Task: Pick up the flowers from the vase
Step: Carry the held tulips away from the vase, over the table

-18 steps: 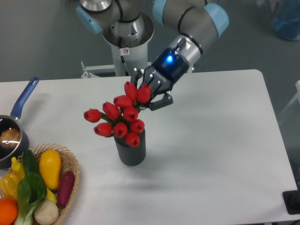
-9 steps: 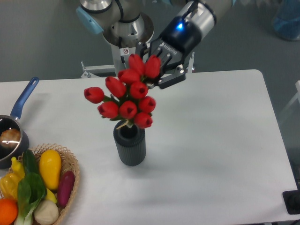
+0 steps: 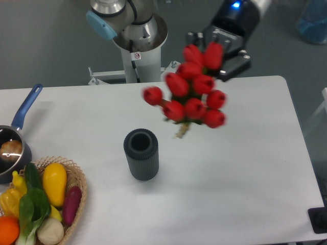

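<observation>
The fingers (image 3: 220,51) grip the flowers (image 3: 193,98) by the top of the bunch, holding them in the air, clear of the vase (image 3: 141,154) and toward its 2 o'clock. The red buds are motion-blurred, with short stem ends dangling beneath. The vase stands upright on the white table (image 3: 245,168), its mouth empty. At 9 o'clock sit a blue-handled pot (image 3: 14,140) and a vegetable basket (image 3: 76,196).
</observation>
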Robot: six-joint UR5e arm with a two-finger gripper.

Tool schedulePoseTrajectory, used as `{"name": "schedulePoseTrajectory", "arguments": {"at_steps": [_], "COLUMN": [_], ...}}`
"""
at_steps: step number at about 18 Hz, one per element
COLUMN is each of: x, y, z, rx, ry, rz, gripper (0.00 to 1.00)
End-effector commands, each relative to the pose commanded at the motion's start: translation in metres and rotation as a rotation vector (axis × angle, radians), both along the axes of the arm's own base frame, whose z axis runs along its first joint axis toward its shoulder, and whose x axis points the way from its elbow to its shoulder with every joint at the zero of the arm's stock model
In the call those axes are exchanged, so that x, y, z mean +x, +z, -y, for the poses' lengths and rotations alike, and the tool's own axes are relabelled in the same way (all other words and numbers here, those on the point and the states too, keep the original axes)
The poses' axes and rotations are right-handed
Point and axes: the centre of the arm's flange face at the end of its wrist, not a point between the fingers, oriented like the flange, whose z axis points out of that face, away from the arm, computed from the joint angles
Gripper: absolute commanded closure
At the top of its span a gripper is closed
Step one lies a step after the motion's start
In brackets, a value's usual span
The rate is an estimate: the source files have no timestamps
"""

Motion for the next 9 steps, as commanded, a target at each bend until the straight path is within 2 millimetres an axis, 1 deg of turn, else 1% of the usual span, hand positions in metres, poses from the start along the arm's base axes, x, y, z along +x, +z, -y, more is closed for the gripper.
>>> {"name": "schedulePoseTrajectory", "arguments": {"at_steps": [1,2,5,6,8,9], "x": [-0.008,-0.014,-0.019,-0.027,-0.035,-0.039], "y": [-0.018,-0.03,-0.043,-0.055,-0.075,-0.088], "z": [0.001,0.004,0.01,0.016,0.021,0.022], "rx": [-0.069,-0.123,-0.173,-0.217,-0.373,-0.477], "ry": [0.016,0.028,0.052,0.075,0.121,0.144], "rz": [-0.012,-0.026,-0.015,-0.004,-0.028,-0.046], "gripper": [1.0,1.0,1.0,1.0,0.95,0.96]}}
